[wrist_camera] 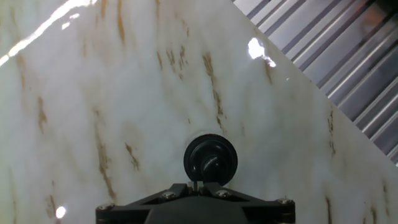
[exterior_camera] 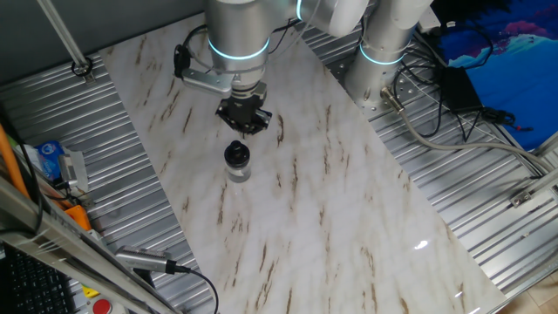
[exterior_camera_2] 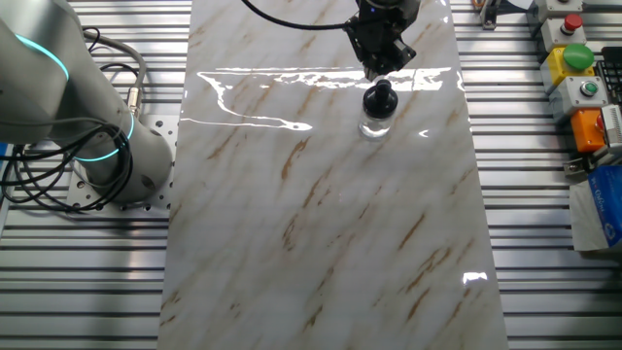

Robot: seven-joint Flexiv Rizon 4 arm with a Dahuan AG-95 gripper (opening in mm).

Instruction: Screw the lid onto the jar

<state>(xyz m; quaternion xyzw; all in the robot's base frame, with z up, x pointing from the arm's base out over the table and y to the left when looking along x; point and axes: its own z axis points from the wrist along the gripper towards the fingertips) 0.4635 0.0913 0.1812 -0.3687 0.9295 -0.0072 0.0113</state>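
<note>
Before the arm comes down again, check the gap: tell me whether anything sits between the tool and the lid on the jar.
Nothing visible stands between them. The tool hangs just above the lid, which already sits on top of the jar. Only bare marble table surrounds the jar, and the hand view shows the lid directly below the fingertips.

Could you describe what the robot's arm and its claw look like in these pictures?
The arm is a thick silver-grey cylinder with glowing cyan rings at its joints. A black cable loops along its wrist beside a grey bracket. The claw is small, black and angular, with two short fingers. From the hand view its black base shows small screws.
</note>
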